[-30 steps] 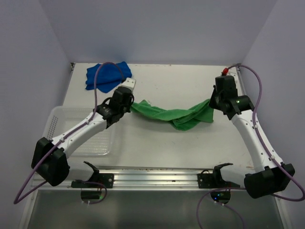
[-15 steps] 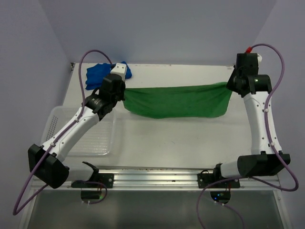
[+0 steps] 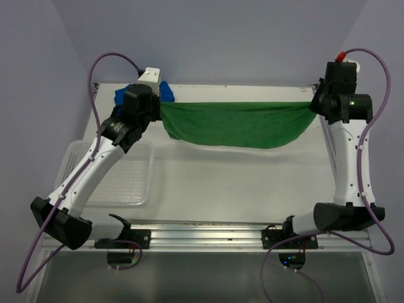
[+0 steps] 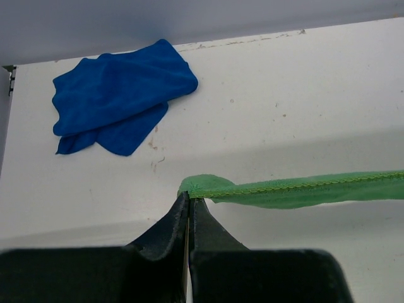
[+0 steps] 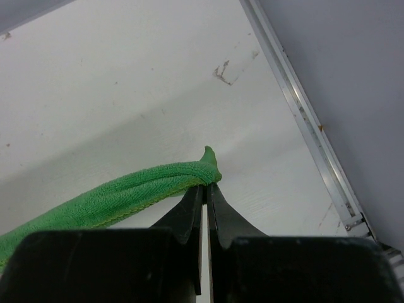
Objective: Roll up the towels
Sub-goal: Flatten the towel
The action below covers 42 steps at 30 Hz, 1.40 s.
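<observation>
The green towel point(image 3: 237, 124) hangs stretched in the air between both arms, sagging in the middle above the table. My left gripper point(image 4: 189, 198) is shut on its left corner point(image 4: 202, 185). My right gripper point(image 5: 206, 185) is shut on its right corner point(image 5: 205, 167). In the top view the left gripper point(image 3: 158, 108) and the right gripper point(image 3: 314, 106) are raised near the back of the table. The blue towel point(image 4: 117, 91) lies crumpled at the back left, mostly hidden behind the left wrist in the top view point(image 3: 166, 92).
A white plastic basket point(image 3: 132, 183) sits at the left, under the left arm. A metal rail point(image 3: 208, 232) runs along the table's near edge. Walls stand close on the left, back and right; a metal strip point(image 5: 303, 113) edges the table at right.
Both arms have lifted and pulled apart, drawing the bunched green towel off the table and spreading it taut in the air. The left wrist now covers most of the blue towel.
</observation>
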{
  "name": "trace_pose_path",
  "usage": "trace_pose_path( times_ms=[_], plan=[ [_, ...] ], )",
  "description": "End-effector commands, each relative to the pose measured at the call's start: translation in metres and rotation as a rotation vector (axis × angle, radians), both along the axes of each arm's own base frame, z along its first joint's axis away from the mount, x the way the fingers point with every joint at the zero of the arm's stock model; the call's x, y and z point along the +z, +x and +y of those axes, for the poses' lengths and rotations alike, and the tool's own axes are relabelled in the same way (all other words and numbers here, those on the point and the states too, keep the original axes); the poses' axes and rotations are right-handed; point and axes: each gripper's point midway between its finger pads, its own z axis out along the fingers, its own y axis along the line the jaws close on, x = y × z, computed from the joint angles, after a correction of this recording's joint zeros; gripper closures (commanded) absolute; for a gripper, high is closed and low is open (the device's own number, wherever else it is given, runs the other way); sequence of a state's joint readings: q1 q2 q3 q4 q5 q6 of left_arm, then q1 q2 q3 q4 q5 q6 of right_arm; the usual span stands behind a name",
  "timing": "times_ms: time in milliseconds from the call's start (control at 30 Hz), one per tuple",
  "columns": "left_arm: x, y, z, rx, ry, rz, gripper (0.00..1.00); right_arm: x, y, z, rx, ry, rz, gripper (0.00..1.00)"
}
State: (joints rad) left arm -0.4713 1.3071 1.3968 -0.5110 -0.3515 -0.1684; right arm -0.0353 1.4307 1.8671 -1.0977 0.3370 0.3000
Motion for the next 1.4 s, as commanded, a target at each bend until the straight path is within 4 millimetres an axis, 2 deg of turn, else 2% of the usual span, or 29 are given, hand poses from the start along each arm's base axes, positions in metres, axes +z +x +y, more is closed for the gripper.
trace_pose_path(
  times_ms=[0, 133, 367, 600, 767, 900, 1033, 1067, 1133, 1167, 1267, 1300, 1333, 1367],
  plan=[
    [0.012, -0.014, 0.010, -0.009, 0.002, -0.009, 1.00, -0.004, -0.020, -0.005, 0.007, -0.018, 0.029, 1.00],
    [0.005, -0.030, 0.007, -0.059, -0.018, 0.011, 1.00, -0.004, -0.038, -0.002, 0.007, -0.002, 0.020, 1.00],
    [0.016, -0.068, 0.012, -0.108, -0.082, -0.011, 1.00, -0.008, -0.077, 0.013, 0.039, 0.062, 0.008, 1.00],
    [0.017, -0.106, 0.011, -0.176, -0.149, 0.006, 1.00, -0.013, -0.118, 0.018, 0.052, 0.075, 0.043, 1.00],
    [0.004, -0.119, 0.006, -0.223, -0.158, 0.059, 1.00, -0.020, -0.128, 0.019, 0.053, 0.079, 0.065, 1.00],
    [-0.015, -0.117, 0.002, -0.225, -0.145, 0.120, 1.00, -0.034, -0.118, 0.015, 0.029, 0.072, 0.098, 1.00],
    [-0.045, -0.099, -0.003, -0.199, -0.114, 0.183, 1.00, -0.057, -0.098, 0.009, 0.007, 0.062, 0.152, 1.00],
    [-0.057, -0.091, -0.005, -0.185, -0.097, 0.209, 1.00, -0.064, -0.091, 0.007, -0.003, 0.056, 0.172, 1.00],
    [-0.064, -0.077, -0.007, -0.163, -0.084, 0.209, 1.00, -0.072, -0.075, 0.003, -0.019, 0.043, 0.171, 1.00],
    [-0.074, -0.068, -0.006, -0.139, -0.061, 0.228, 1.00, -0.086, -0.066, 0.002, -0.024, 0.042, 0.208, 1.00],
    [-0.084, -0.040, -0.012, -0.118, -0.013, 0.235, 1.00, -0.100, -0.041, -0.003, -0.047, 0.032, 0.200, 1.00],
    [-0.087, -0.031, -0.011, -0.100, 0.011, 0.239, 1.00, -0.109, -0.025, -0.005, -0.052, 0.029, 0.204, 1.00],
    [-0.078, -0.018, -0.014, -0.094, 0.018, 0.215, 1.00, -0.114, -0.018, -0.007, -0.060, 0.029, 0.210, 1.00],
    [-0.095, -0.004, -0.016, -0.083, 0.064, 0.253, 1.00, -0.119, -0.011, -0.009, -0.069, 0.026, 0.211, 1.00]
  ],
)
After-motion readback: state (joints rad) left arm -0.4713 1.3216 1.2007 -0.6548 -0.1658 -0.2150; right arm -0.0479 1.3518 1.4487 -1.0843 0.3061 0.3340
